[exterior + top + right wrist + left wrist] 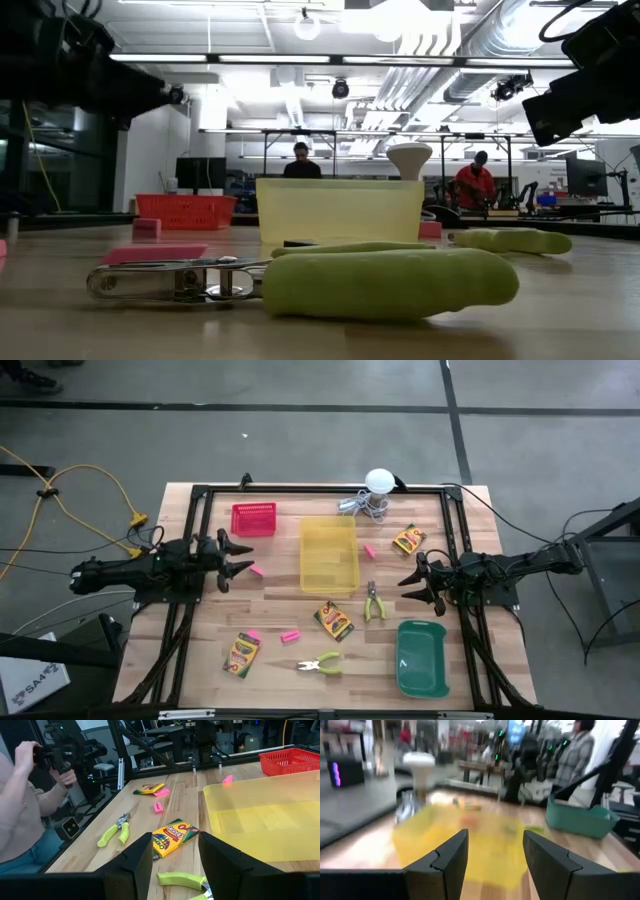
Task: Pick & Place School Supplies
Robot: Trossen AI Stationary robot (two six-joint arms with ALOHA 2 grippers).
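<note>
The school supplies lie loose on the wooden table. Crayon boxes rest flat at the far right (408,540), the middle (333,620) and the near left (242,653). Pink erasers (257,570) (369,551) (290,635) are scattered between them. Two yellow-green-handled pliers lie flat, one by the yellow bin (375,603), one near the front edge (320,664). My left gripper (243,558) (495,837) stands open at the left, raised above the table and pointing level toward the yellow bin. My right gripper (408,586) (175,840) stands open at the right, pointing toward the middle crayon box (174,836); nothing is between either gripper's fingers.
A yellow bin (329,553) sits mid-table, a red basket (254,519) at the far left, a green bin (421,657) at the near right. A white lamp-like object with a coiled grey cable stands at the far edge. A person (25,810) stands beyond the table.
</note>
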